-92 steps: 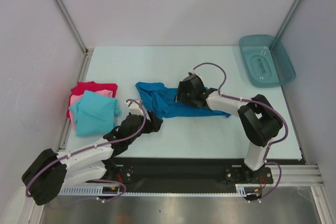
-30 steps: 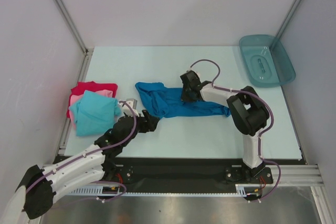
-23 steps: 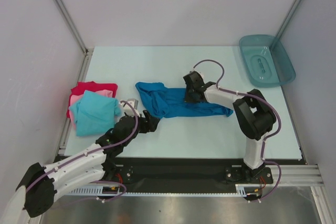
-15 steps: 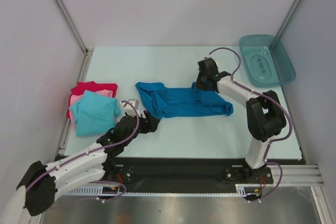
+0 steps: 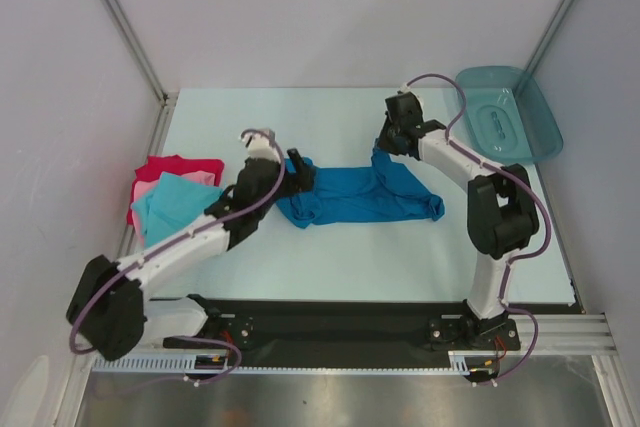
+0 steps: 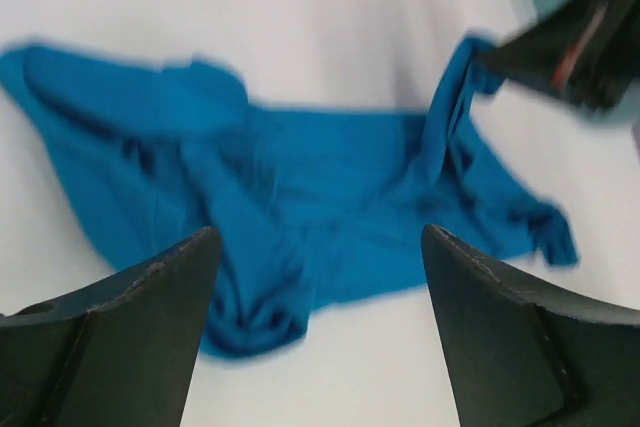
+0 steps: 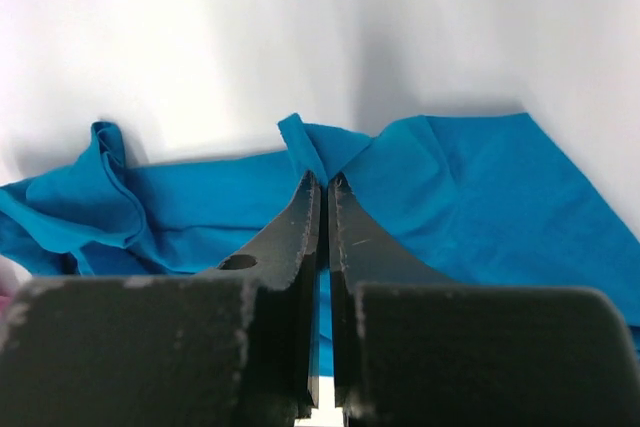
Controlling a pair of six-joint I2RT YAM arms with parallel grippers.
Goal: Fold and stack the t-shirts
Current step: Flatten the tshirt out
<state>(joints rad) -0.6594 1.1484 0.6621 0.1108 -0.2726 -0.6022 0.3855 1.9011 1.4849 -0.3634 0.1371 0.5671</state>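
Note:
The medium blue t-shirt (image 5: pixel 350 195) lies crumpled and stretched out across the middle of the table. My right gripper (image 5: pixel 385 147) is shut on a fold of its far right edge (image 7: pixel 300 139), holding that edge a little raised. At the shirt's left end hovers my left gripper (image 5: pixel 300 169), open, with nothing between its fingers (image 6: pixel 150 317); beneath them lies the blue shirt (image 6: pixel 300 197). On the left lies a pile: the light turquoise t-shirt (image 5: pixel 165 215) on top, the pink one (image 5: pixel 145 190) and the red one (image 5: pixel 175 164) showing under it.
A teal plastic tray (image 5: pixel 505 112) sits at the far right corner. Metal frame posts and grey walls close in the table's left, back and right sides. The left arm reaches over part of the turquoise shirt.
My left arm rose and moved a little further back, over the blue shirt's left end, and opened a little wider. My right gripper drew the shirt's edge back and to the right.

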